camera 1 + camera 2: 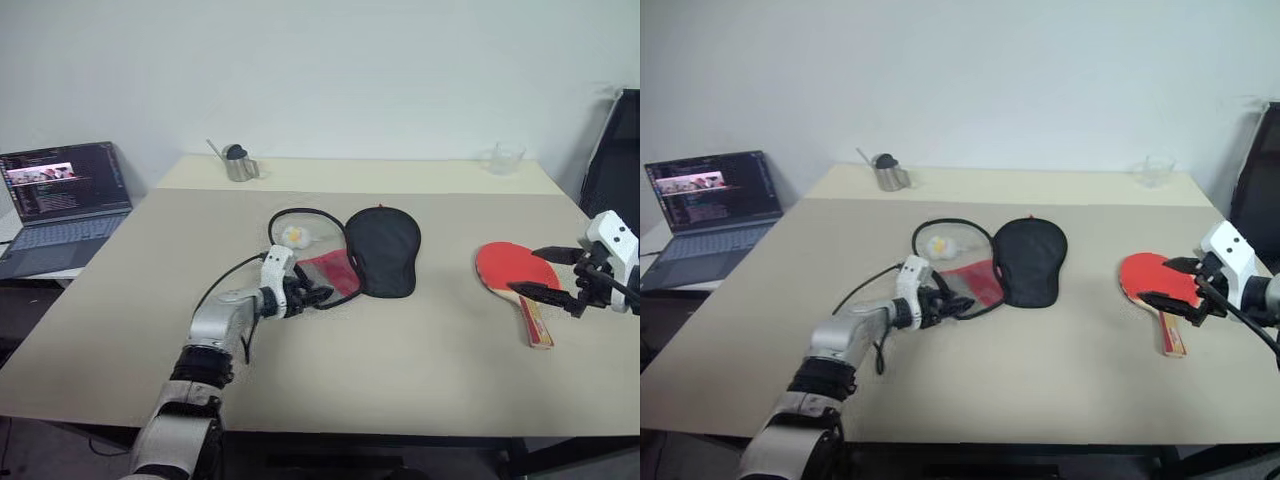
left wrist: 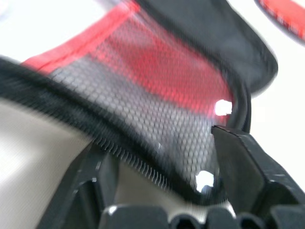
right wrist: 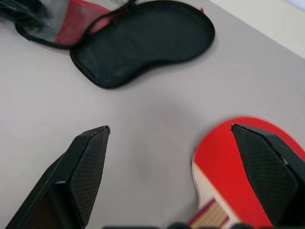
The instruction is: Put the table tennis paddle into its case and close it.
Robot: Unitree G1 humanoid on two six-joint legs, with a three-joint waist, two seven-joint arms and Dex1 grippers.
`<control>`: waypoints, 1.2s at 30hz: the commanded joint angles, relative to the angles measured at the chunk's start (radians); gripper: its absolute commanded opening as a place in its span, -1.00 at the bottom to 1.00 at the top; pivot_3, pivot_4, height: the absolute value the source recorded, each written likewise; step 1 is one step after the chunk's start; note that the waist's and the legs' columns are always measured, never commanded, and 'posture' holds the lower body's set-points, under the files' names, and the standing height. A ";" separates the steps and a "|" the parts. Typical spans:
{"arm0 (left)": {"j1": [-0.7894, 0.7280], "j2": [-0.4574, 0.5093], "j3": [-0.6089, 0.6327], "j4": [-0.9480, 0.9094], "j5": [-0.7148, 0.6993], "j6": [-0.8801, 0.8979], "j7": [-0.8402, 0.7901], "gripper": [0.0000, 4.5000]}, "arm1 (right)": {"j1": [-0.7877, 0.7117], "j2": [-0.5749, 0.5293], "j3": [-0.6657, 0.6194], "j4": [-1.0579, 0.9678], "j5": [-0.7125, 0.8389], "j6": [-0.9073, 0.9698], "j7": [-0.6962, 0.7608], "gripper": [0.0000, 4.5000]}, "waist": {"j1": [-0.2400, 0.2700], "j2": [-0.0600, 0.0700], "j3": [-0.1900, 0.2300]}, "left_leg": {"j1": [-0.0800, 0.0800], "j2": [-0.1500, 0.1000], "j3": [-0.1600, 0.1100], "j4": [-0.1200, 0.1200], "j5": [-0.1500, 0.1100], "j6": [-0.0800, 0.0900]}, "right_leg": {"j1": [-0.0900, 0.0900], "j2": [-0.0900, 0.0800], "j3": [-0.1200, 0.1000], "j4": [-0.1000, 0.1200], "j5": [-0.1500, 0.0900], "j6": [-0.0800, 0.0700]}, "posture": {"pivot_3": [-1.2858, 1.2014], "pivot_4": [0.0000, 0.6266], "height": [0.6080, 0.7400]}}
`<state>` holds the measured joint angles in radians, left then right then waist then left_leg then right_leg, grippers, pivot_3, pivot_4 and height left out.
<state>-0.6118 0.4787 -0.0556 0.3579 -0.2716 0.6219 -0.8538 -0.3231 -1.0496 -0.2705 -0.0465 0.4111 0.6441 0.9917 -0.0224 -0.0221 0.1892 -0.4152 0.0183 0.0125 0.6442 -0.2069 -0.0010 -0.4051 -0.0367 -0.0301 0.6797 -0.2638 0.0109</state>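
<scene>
The table tennis paddle (image 1: 518, 277) lies flat on the pale table (image 1: 400, 380), on the robot's right side, with its red face up. Its long axis runs from the far side of the table to the near side, a little slanted: the round blade is at the far end and the wooden handle with the red stripe points toward the near edge and slightly to the right. The right gripper (image 1: 550, 272) hangs just above the paddle with its two black fingers spread wide; in the right wrist view one finger is over the bare table and the other over the red blade, and nothing is between them. The case (image 1: 360, 252) lies open in the middle of the table, well apart from the paddle. Its black half lies flat, with the wide end far and the narrow end pointing to the near edge; the red half with the mesh pocket is spread to the left of it. The left gripper (image 1: 312, 296) is at the near end of the red half. In the left wrist view its fingers stand partly apart with the zip edge and the mesh between them, but I cannot tell if they press on the fabric. A laptop (image 1: 62, 203) stands at the left, and a metal cup (image 1: 239, 163) and a clear glass bowl (image 1: 504, 158) are at the far side.
</scene>
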 commanded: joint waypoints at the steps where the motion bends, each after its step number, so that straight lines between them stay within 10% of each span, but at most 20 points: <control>1: 0.073 0.163 -0.003 -0.100 0.016 -0.047 -0.144 0.37 | -0.007 0.007 -0.031 -0.020 -0.014 0.061 -0.088 1.00 | -0.007 0.000 0.000 | 0.000 0.001 0.000 -0.001 0.000 0.000 | 0.000 0.001 0.000 0.000 0.000 -0.001 | 0.03 -0.52 1.00; 10: 0.083 0.381 0.090 -0.125 -0.079 -0.167 -0.379 0.37 | -0.076 0.080 -0.044 0.009 -0.002 0.280 -0.291 1.00 | 0.005 -0.001 0.001 | -0.002 0.005 0.002 0.001 0.000 -0.001 | -0.001 0.001 -0.004 -0.001 -0.001 -0.004 | 0.03 -0.52 1.00; 21: -0.022 0.397 0.100 -0.366 -0.231 -0.072 -0.484 0.37 | -0.190 0.228 -0.098 0.122 -0.084 0.586 -0.644 1.00 | 0.022 -0.001 0.001 | -0.004 0.005 0.002 -0.002 -0.001 -0.001 | -0.002 0.003 -0.004 -0.004 0.000 -0.004 | 0.03 -0.52 1.00; 36: -0.050 0.352 0.057 -0.256 -0.174 -0.127 -0.473 0.37 | -0.173 0.350 -0.188 -0.008 -0.030 0.729 -0.680 1.00 | 0.018 -0.001 0.001 | -0.003 0.010 0.003 -0.001 -0.001 -0.001 | -0.002 0.013 -0.001 -0.003 0.000 -0.005 | 0.03 -0.52 1.00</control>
<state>-0.6346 0.8270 -0.0118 0.1120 -0.4453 0.5133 -1.3235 -0.4789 -0.6935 -0.4288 -0.0180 0.3764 1.3775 0.3221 -0.0044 -0.0230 0.1900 -0.4187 0.0281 0.0157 0.6433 -0.2075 -0.0015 -0.4079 -0.0239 -0.0312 0.6763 -0.2636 0.0059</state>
